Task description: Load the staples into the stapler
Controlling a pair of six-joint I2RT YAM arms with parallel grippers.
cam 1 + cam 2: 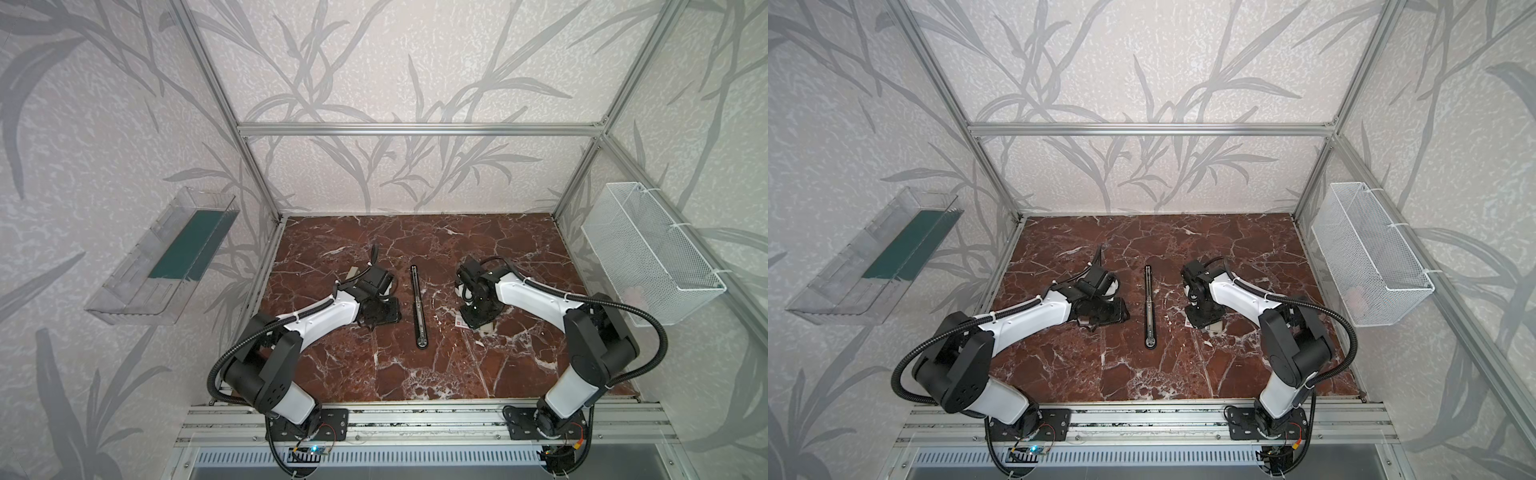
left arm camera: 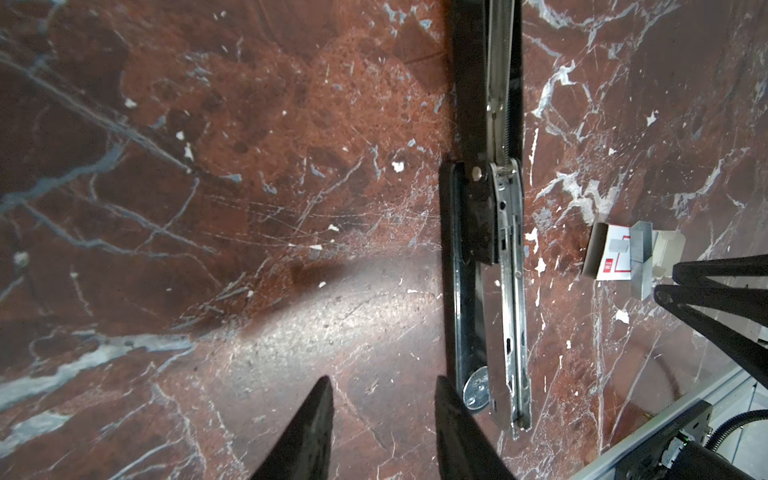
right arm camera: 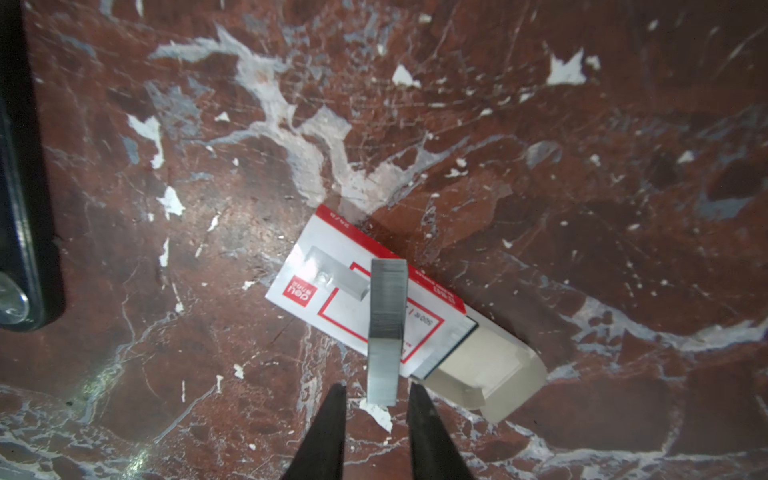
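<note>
The staples [image 3: 384, 328] are a light, stiff, brittle strip, likely to snap if twisted; grip the long flat sides. The strip lies across its box [image 3: 424, 320], its near end between the parted fingers of the right hand [image 3: 377, 392], untouched. The left hand [image 2: 383, 382], open and empty, sits beside the unfolded stapler [image 2: 505, 266].

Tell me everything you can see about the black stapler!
The stapler is slim and shiny black. It is swung wide open, so it lies long and flat on the reddish marble table, midway between the two arms. A silver metal rail with a thin spring runs along it, and a round silver disc sits at one end. Nothing grips it. The left tool is open and empty, just beside that end.
</note>
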